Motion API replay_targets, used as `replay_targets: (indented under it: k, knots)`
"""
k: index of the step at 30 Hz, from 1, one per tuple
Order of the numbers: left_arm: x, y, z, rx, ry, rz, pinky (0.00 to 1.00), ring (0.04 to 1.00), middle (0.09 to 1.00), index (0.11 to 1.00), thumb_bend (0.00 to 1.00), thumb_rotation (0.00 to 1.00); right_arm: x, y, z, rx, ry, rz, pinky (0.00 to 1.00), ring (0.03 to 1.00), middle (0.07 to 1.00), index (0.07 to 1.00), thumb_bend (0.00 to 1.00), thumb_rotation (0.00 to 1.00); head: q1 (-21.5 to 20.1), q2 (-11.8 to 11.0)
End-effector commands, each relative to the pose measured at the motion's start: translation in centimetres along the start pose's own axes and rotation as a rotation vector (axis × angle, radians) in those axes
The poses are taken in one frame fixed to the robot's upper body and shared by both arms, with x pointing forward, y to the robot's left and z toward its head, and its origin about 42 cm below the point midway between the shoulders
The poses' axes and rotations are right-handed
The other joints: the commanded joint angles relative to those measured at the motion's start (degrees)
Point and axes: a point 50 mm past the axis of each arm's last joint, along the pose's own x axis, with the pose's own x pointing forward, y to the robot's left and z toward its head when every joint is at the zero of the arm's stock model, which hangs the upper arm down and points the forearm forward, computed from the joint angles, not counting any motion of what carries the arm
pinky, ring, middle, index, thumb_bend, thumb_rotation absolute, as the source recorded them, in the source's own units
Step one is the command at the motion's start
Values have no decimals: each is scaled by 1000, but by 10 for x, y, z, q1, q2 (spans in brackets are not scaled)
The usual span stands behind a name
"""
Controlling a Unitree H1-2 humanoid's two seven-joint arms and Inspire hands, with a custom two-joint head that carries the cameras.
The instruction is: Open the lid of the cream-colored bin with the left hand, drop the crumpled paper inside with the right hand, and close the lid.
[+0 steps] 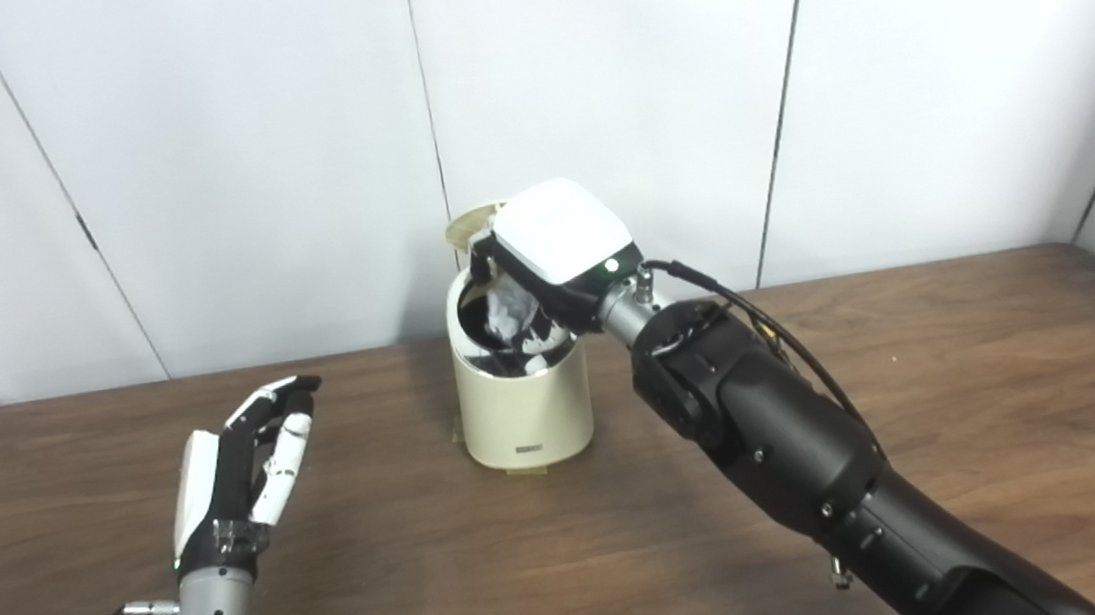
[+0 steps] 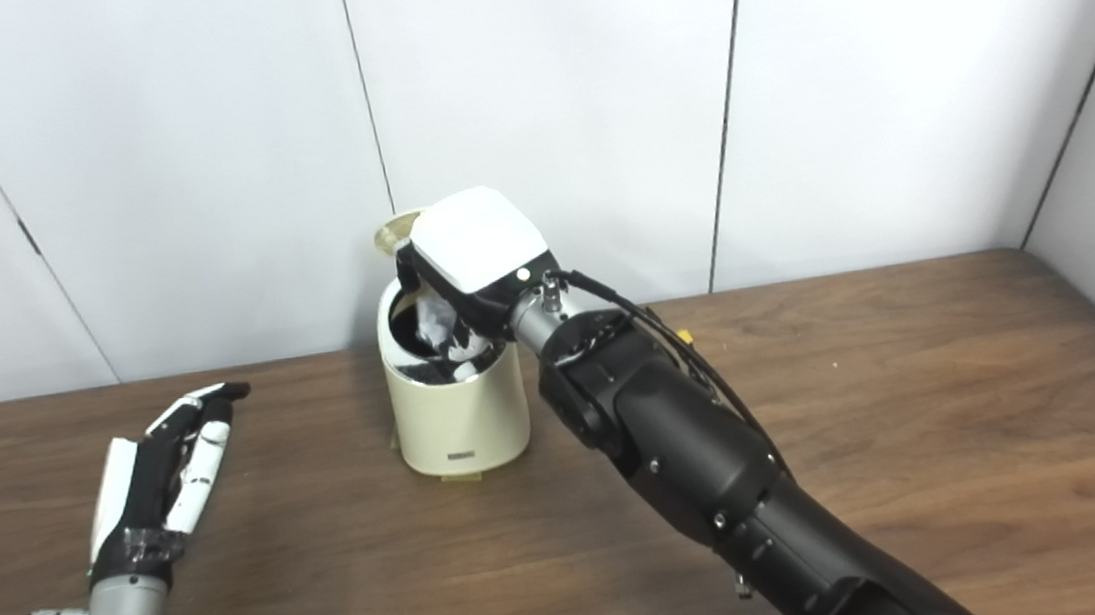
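The cream-colored bin (image 1: 524, 405) stands on the table near the back wall. Its lid (image 1: 471, 225) is tipped up behind the opening. My right hand (image 1: 557, 246) is over the bin's mouth, fingers pointing sideways across it and starting to open around the white crumpled paper (image 1: 511, 311), which sits at the opening. My left hand (image 1: 251, 462) is open and empty above the table, well left of the bin, fingers pointing toward the back. The bin also shows in the right eye view (image 2: 461, 416).
The brown wooden table (image 1: 966, 378) runs across the whole view. White wall panels stand right behind the bin. My right forearm (image 1: 770, 427) crosses the table to the right of the bin.
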Motion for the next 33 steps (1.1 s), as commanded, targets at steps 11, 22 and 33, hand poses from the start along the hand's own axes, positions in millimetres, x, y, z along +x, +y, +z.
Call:
replay_targets:
  k: [11, 22, 33]
  knots:
    - [11, 9, 15, 25, -71, 30, 754, 822, 828, 794, 480, 968, 6, -25, -6, -57, 31, -66, 632, 825, 899, 888, 1000, 317, 0, -1]
    - [10, 10, 15, 37, -72, 30, 766, 824, 827, 788, 473, 991, 0, -22, -8, 75, -103, -320, 372, 464, 561, 513, 618, 63, 0, 2]
    - [10, 10, 15, 36, -66, 26, 769, 826, 829, 785, 479, 998, -5, -25, -10, 195, -76, -441, 306, 446, 526, 452, 516, 0, 2, 3]
